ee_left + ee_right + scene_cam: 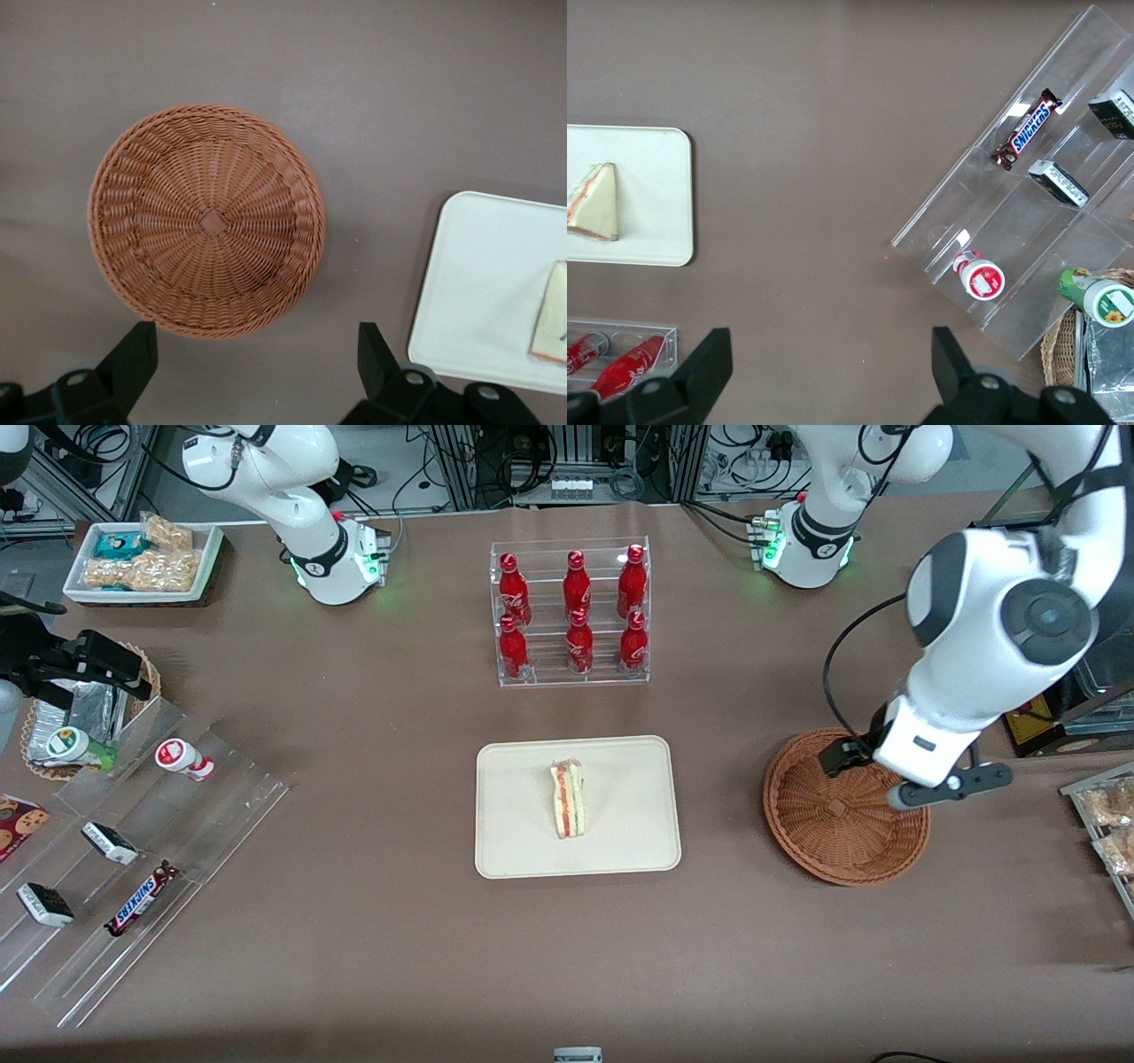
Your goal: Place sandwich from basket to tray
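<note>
The sandwich (567,799) lies on the cream tray (514,824) at the table's middle, and its corner shows in the left wrist view (554,314) on the tray (478,283). It also shows in the right wrist view (594,202) on the tray (647,177). The round brown wicker basket (824,824) stands beside the tray toward the working arm's end, with nothing in it (208,221). My left gripper (850,757) hangs high above the basket's rim. It is open and holds nothing (257,341), its fingers spread wide.
A clear rack of red cola bottles (571,615) stands farther from the front camera than the tray. A stepped acrylic display with snacks (133,841), a foil-lined wicker basket (84,708) and a white tray of snack packets (142,558) lie toward the parked arm's end. A snack rack (1107,824) sits at the working arm's end.
</note>
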`<state>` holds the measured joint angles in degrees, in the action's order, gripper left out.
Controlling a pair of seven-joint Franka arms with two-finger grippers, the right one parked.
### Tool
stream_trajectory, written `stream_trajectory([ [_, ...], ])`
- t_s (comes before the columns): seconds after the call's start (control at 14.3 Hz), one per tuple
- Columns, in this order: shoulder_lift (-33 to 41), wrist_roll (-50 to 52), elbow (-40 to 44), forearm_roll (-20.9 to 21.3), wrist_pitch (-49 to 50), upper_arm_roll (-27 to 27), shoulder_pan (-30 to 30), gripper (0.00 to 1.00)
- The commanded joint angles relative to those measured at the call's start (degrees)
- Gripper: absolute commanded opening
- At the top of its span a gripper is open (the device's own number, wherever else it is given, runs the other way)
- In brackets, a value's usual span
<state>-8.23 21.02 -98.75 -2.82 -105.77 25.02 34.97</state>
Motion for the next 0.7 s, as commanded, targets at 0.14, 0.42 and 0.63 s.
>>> stream_trajectory([
  [0.14,2.07,-7.99,-0.47,-1.48,3.71,-11.54,-15.33,1.0],
  [0.42,4.97,-12.75,-0.21,-1.31,7.14,-24.56,-29.58,1.0],
  [0.63,5.94,-17.75,0.75,-1.05,9.87,-28.87,-34.25,1.0],
])
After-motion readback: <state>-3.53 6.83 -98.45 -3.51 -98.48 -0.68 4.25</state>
